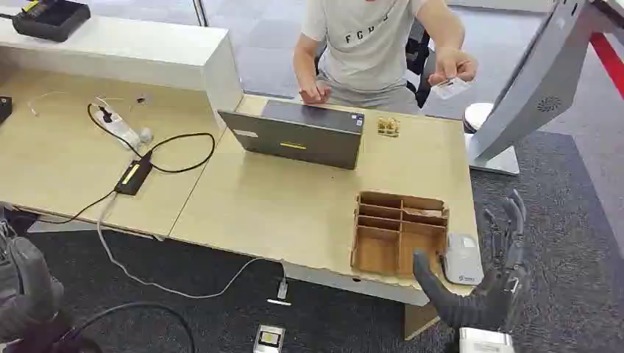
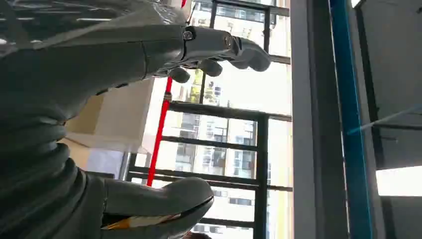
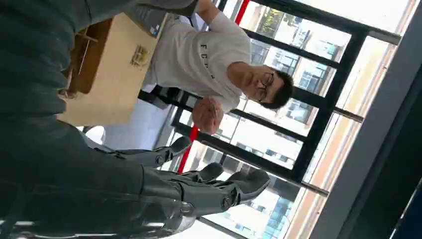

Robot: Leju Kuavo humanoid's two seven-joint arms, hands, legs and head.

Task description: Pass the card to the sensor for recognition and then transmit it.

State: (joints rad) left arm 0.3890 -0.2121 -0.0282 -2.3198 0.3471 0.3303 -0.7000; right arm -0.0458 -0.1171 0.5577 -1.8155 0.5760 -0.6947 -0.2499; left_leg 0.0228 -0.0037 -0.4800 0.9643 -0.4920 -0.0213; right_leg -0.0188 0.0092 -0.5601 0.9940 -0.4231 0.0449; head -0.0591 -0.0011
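Right robot hand point(image 1: 491, 283) beside compartmented wooden organizer point(image 1: 399, 234)

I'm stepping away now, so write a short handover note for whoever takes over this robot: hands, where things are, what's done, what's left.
Right hand: raised beside the table's right end, fingers spread, holding nothing.
Left hand: raised at the left, empty.
Card: held out by the seated person's hand, beyond the table's far edge.
Sensor: white unit at the table's near right corner, beside the wooden tray.
Done: nothing yet.
Left: take the card, pass it over the sensor, hand it on.
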